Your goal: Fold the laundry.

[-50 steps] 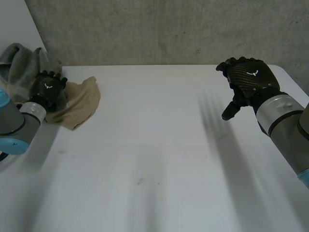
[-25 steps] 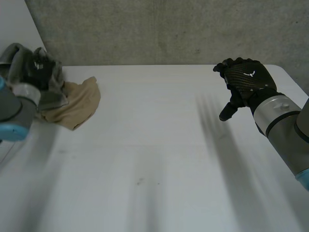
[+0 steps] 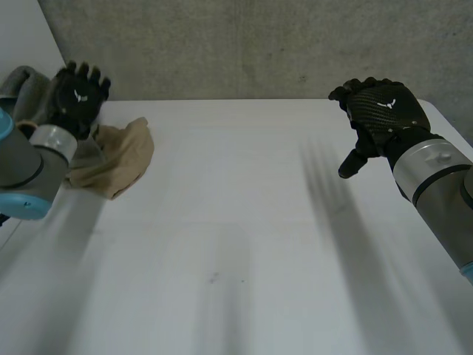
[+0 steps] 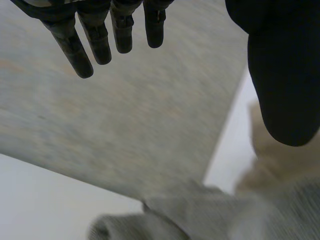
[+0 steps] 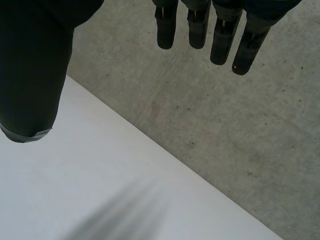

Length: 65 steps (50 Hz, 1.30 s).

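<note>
The left hand [image 3: 77, 98] is raised at the far left corner of the table [image 3: 244, 222], with its fingers spread and pointing up toward the wall [image 3: 259, 44]; it holds nothing. In the left wrist view its fingers [image 4: 95, 42] are straight and a little apart, the thumb stands well away from them, and the grey wall is seen between them. Below this hand lies the laundry. A grey cloth [image 3: 26, 85] is crumpled in a heap at the very corner of the table. A tan cloth [image 3: 118, 155], also crumpled, lies just beside it toward the middle of the table and touches it. In the head view the left hand and the end of the left arm [image 3: 29, 174] cover a part of both cloths. In the wrist view the hand is apart from them, with the grey cloth [image 4: 200, 215] below the palm and the tan cloth [image 4: 272, 165] below the thumb. The right hand [image 3: 380, 115] hovers over the far right part of the table, well apart from the laundry. Its fingers are relaxed and slightly bent, the thumb points down to the table, and it is empty also. The right wrist view shows its fingers [image 5: 200, 25] straight, with the white table and the wall beyond them. Neither cloth is folded.
</note>
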Motion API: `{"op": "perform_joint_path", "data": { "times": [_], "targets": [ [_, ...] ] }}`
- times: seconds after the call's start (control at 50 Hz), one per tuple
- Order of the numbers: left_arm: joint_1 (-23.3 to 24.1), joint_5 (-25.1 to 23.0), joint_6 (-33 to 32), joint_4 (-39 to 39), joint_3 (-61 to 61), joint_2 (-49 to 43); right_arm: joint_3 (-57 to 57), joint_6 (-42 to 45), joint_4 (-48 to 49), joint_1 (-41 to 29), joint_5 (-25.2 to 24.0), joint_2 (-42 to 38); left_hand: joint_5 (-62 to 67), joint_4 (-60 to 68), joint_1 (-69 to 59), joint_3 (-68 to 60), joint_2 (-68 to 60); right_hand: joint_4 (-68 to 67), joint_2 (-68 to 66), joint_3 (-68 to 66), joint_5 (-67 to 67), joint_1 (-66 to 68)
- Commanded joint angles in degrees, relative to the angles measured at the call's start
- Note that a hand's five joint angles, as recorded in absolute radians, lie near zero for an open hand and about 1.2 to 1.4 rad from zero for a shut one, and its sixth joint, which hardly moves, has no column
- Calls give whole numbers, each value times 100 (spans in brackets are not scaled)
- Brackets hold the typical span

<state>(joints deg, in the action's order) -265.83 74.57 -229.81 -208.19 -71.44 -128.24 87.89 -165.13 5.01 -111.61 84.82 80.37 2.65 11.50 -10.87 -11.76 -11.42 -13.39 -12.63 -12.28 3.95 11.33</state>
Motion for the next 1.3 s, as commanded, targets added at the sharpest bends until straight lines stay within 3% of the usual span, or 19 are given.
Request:
{"op": "perform_joint_path", "data": {
  "times": [0.02, 0.34, 0.42, 0.48, 0.58, 0.68, 0.82, 0.94, 0.98, 1.22, 1.26, 1.3],
  "targets": [
    [-363, -759, -275, 857, 577, -789, 9, -1, 0, -1, 8, -39, 8, 122, -185, -96, -131, 339, 263, 228, -395, -133],
    [-750, -646, -310, 1650, 1888, -1801, 9, -1, 9, 8, 8, -144, 1605, 1720, -1783, -1694, -1728, 339, 263, 228, -395, -133],
    [-786, -461, -310, 1747, 2152, -1941, 1, 7, 9, 8, 8, -171, 3603, 3717, -3780, -3692, -3726, 339, 263, 228, -395, -133],
    [-786, -224, -319, 1685, 2179, -1898, 0, 7, 9, 8, -1, -189, 6727, 6841, -6904, -6815, -6849, 339, 263, 228, -395, -133],
    [-751, 171, -372, 1317, 2056, -1617, -8, 7, 9, 17, -1, -189, 6735, 6850, -6913, -6824, -6858, 339, 263, 228, -395, -133],
    [-645, 251, -354, 763, 1433, -827, -17, 7, 9, 25, -1, -180, 6735, 6850, -6913, -6824, -6858, 339, 263, 228, -395, -133],
    [66, 277, -231, 622, 624, 456, -35, 7, 9, 52, -1, -145, 6735, 6850, -6913, -6824, -6858, 339, 263, 228, -395, -133],
    [751, 286, 357, 622, 78, 1476, -61, 7, 0, 52, -1, -101, 6735, 6850, -6913, -6824, -6858, 339, 263, 228, -395, -133],
    [883, 295, 515, 630, -18, 1635, -61, 7, -8, 52, -1, -66, 6735, 6850, -6913, -6824, -6858, 339, 263, 228, -395, -133],
    [2992, 295, 2396, 1747, -1020, 2189, -70, 139, -9, 96, -1, 128, 6735, 6850, -6913, -6824, -6858, 339, 263, 228, -395, -133],
    [3133, 278, 2476, 1703, -1108, 2242, -70, 139, -9, 96, -1, 128, 6735, 6850, -6913, -6824, -6858, 339, 263, 228, -395, -133],
    [2968, 321, 2459, 1414, -1126, 2163, -61, 139, -9, 96, -1, 128, 5801, 5915, -5978, -5889, -5924, 339, 263, 228, -395, -133]
  ]
}}
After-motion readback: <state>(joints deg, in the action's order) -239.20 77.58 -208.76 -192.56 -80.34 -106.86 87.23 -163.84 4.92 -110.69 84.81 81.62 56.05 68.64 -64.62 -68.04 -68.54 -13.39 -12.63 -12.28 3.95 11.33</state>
